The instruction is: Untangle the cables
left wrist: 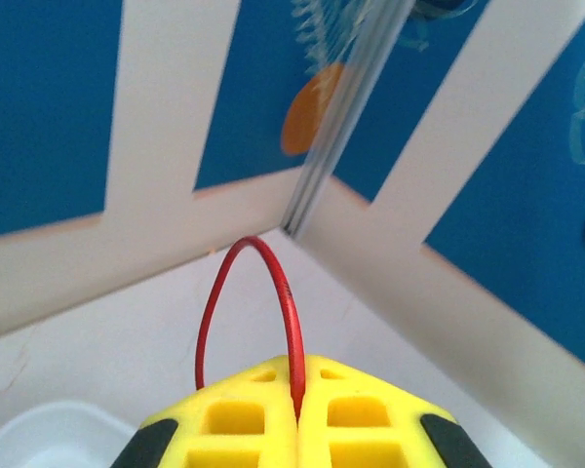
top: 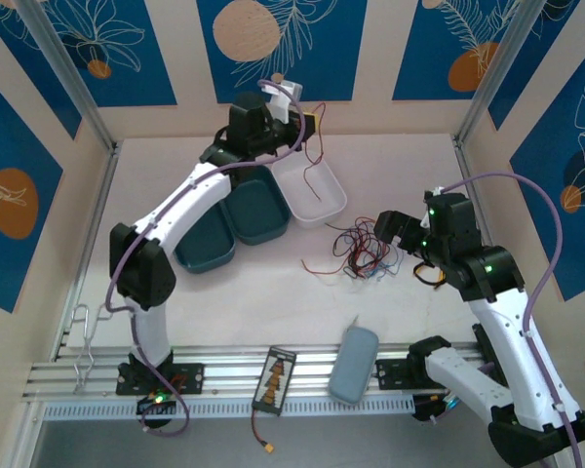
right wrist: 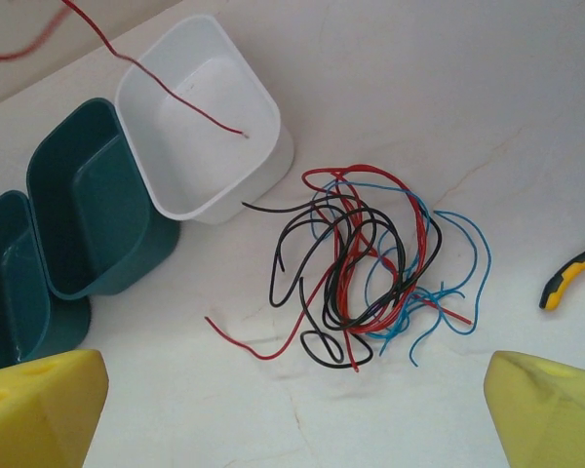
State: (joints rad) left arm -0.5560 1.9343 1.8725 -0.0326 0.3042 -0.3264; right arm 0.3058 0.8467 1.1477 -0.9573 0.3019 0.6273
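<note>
Cables point(right wrist: 366, 263) lie tangled on the surface point(right wrist: 468, 97) under the wide-open right tool point(right wrist: 294, 395), while the left tool point(left wrist: 297, 414) pinches one red wire point(left wrist: 253, 241).

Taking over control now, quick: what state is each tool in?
Left tool: shut, pinching a red wire.
Right tool: open, empty, pointed at the tangled cables.

Red, black and blue cables point(right wrist: 351, 273) lie by 1 white tray point(right wrist: 190, 146) and 2 teal trays point(right wrist: 88, 195).
</note>
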